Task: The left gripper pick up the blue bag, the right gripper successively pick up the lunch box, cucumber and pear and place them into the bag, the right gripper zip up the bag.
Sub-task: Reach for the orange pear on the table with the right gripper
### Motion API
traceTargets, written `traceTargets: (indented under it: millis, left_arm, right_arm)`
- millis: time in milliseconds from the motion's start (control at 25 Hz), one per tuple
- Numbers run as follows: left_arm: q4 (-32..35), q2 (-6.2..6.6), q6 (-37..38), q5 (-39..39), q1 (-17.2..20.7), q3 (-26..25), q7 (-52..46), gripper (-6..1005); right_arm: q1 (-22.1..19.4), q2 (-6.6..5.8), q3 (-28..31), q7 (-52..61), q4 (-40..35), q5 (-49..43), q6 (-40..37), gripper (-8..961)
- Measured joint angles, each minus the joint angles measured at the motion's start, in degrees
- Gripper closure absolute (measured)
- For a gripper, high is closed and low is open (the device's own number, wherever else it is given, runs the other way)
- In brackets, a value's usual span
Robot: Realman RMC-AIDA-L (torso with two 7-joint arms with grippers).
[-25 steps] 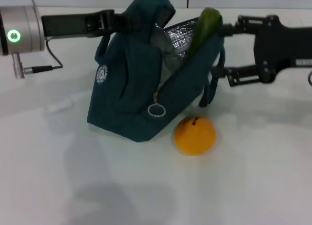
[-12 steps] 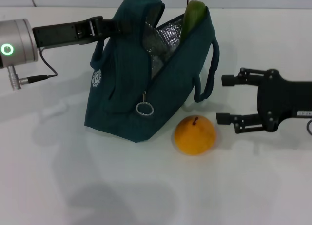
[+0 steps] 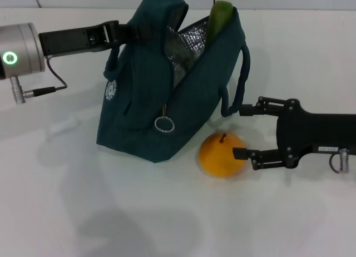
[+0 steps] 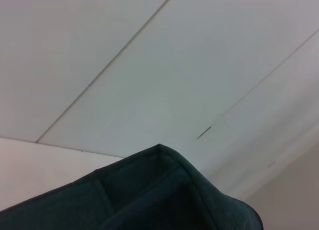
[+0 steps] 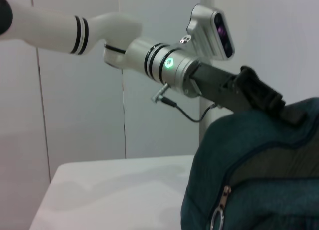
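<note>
1. Nearest, on the white table: the pear, resting just beside the front foot of the blue bag, not yet lifted.
2. Right gripper now drawn in low from the right compared with half a second ago, jaws spread wide, lower finger touching or nearly touching the pear's side, upper finger close to the bag's near handle. Nothing held in this gripper.
3. Judged from that shift: cucumber step finished, reach for the pear under way; closing around the fruit is the next need.
4. Risk, as a guess: nudging the round pear away, or snagging the handle with the upper finger.
5. Farther back: the bag upright and unzipped, foil lining showing, the cucumber standing tip-up out of the mouth. Lunch box not visible, presumably inside.
6. Farthest: left gripper at the bag's top, unchanged since before, apparently clamped on the fabric there, holding the bag up.
</note>
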Motion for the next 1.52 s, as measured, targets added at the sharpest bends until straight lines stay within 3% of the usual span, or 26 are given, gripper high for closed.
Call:
traceTargets:
  millis: [480,1080,1520]
  left_arm:
    - [-0.91,0.06,-0.03,0.03,-0.58,0.00,0.71,952]
    - [-0.91,0.08,-0.08,0.04,-0.69,0.00,0.75,951]
    - [-0.92,0.08,-0.66,-0.01,-0.69,0.00,0.85,951]
  right_arm:
    - [1.64,0.04,-11.48,-4.15,3.93,8.40,7.17,121]
    - [1.99,0.04,-16.22,-4.94,4.33,11.34,11.41,201]
    - [2.56,0.04,-17.77,-6.05,4.13,13.77,13.98,748]
